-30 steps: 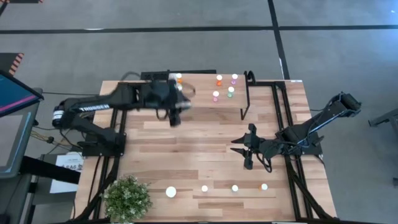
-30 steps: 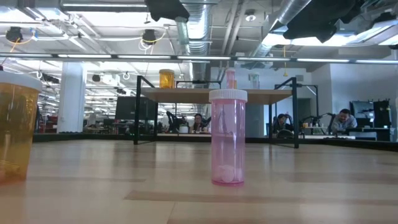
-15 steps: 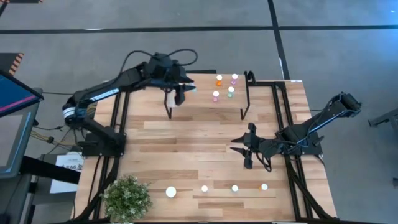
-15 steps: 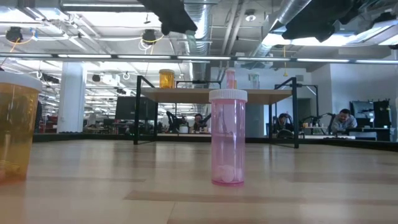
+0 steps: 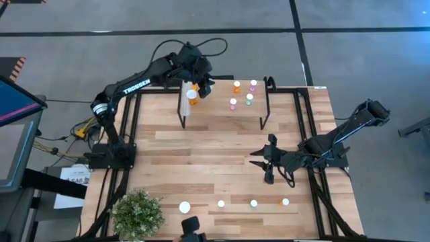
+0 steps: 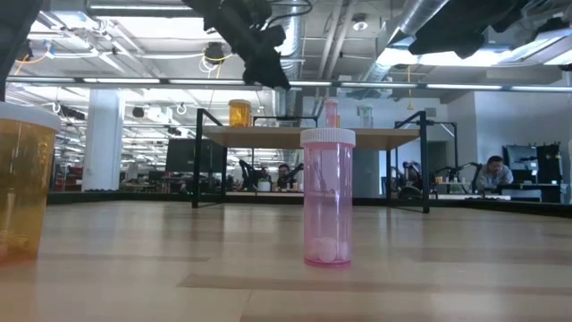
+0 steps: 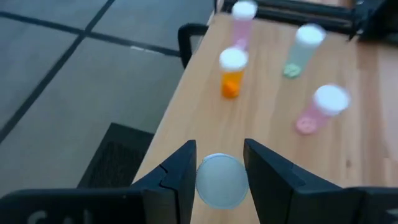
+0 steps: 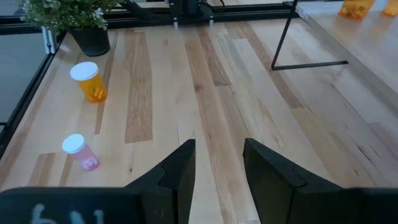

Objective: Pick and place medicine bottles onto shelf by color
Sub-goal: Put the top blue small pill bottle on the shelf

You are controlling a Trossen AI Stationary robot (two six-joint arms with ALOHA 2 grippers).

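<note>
1. High view: the left gripper [image 5: 199, 86] hangs over the left end of the shelf [image 5: 222, 111], with a white-capped orange bottle [image 5: 192, 95] just beside it; four small bottles [image 5: 242, 94] stand on the shelf's right half; the right gripper [image 5: 263, 160] hovers above the table [image 5: 201, 168]; more bottles [image 5: 253, 202] line the near edge beside a plant [image 5: 138, 213].
2. Low view: a pink bottle [image 6: 327, 197] stands in front, an orange one [image 6: 22, 183] at the left edge; people sit far behind.
3. Left wrist view: the fingers [image 7: 179, 177] flank the white cap [image 7: 220, 180]; whether they pinch it I cannot tell.
4. Right wrist view: the fingers [image 8: 180, 165] are spread, nothing between them.
</note>
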